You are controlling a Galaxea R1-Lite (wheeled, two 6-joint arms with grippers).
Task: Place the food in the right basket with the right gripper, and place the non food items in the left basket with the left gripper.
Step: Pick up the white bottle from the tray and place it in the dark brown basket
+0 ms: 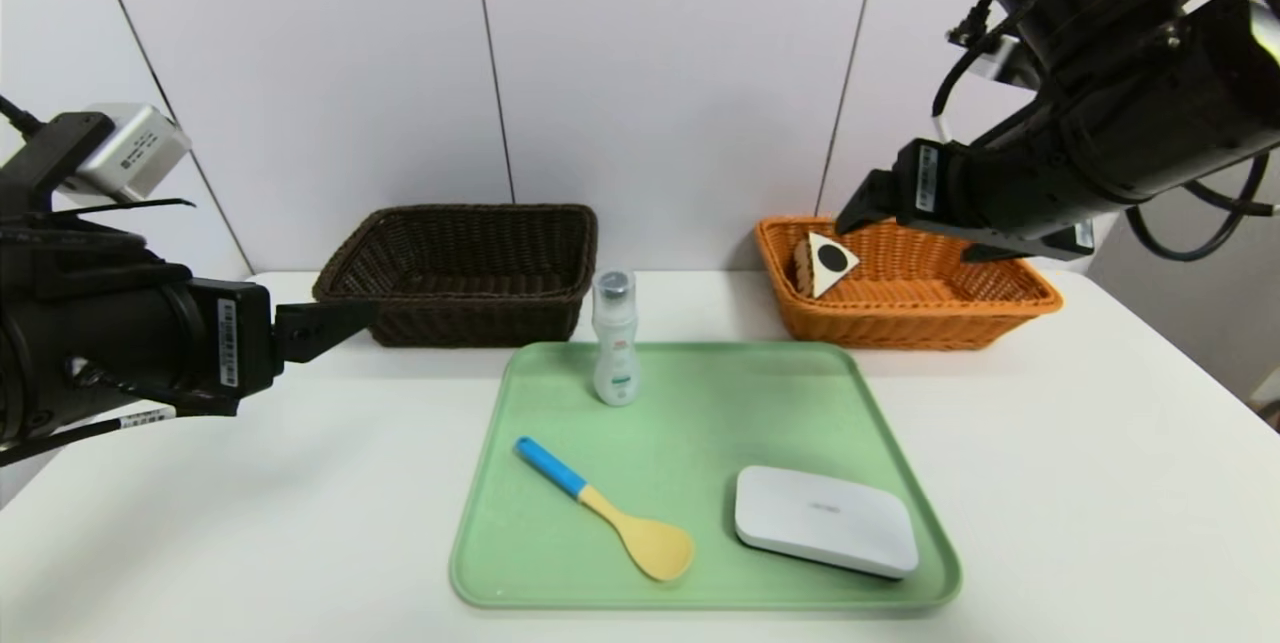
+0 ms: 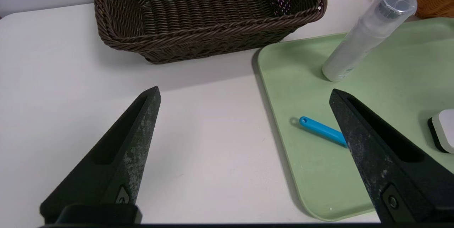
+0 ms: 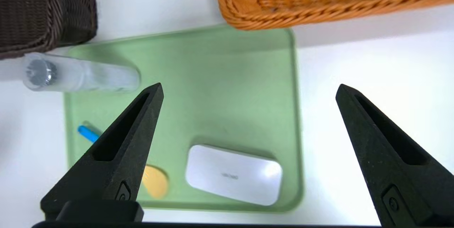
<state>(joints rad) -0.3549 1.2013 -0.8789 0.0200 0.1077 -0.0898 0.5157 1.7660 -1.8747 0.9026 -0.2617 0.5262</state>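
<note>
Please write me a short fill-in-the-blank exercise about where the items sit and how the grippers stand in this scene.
1. The cake slice lies inside the ____ basket.
2. The bottle stands upright on the green ____.
3. The spoon has a yellow bowl and a ____ handle.
4. The dark brown basket holds ____ of the items, and the left gripper and right gripper are both open.

Missing words: orange; tray; blue; none
</note>
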